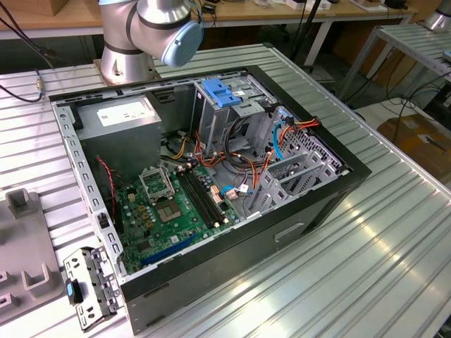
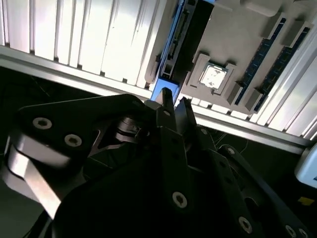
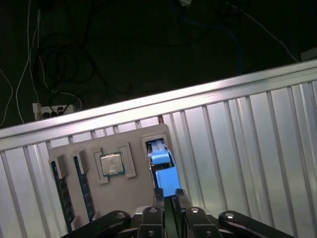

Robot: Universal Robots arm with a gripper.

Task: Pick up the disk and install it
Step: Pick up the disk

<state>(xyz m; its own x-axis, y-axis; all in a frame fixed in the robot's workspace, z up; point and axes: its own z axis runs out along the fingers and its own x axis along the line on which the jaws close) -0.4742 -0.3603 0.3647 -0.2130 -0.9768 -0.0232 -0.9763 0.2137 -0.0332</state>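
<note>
The disk (image 3: 162,168) stands on edge in a slot of the grey tray (image 3: 131,196), probably so that its blue carrier rim is offered up for a pinch. Its long axis runs straight away from the end effector (image 3: 169,194), along the ribs of the table (image 3: 237,148), with the thin edge toward the fingertips. The end effector hangs just short of the disk, narrowed to a slit and gripping nothing. A processor (image 3: 112,164) and memory sticks (image 3: 62,191) lie in the same tray, off to the side of the end effector.
</note>
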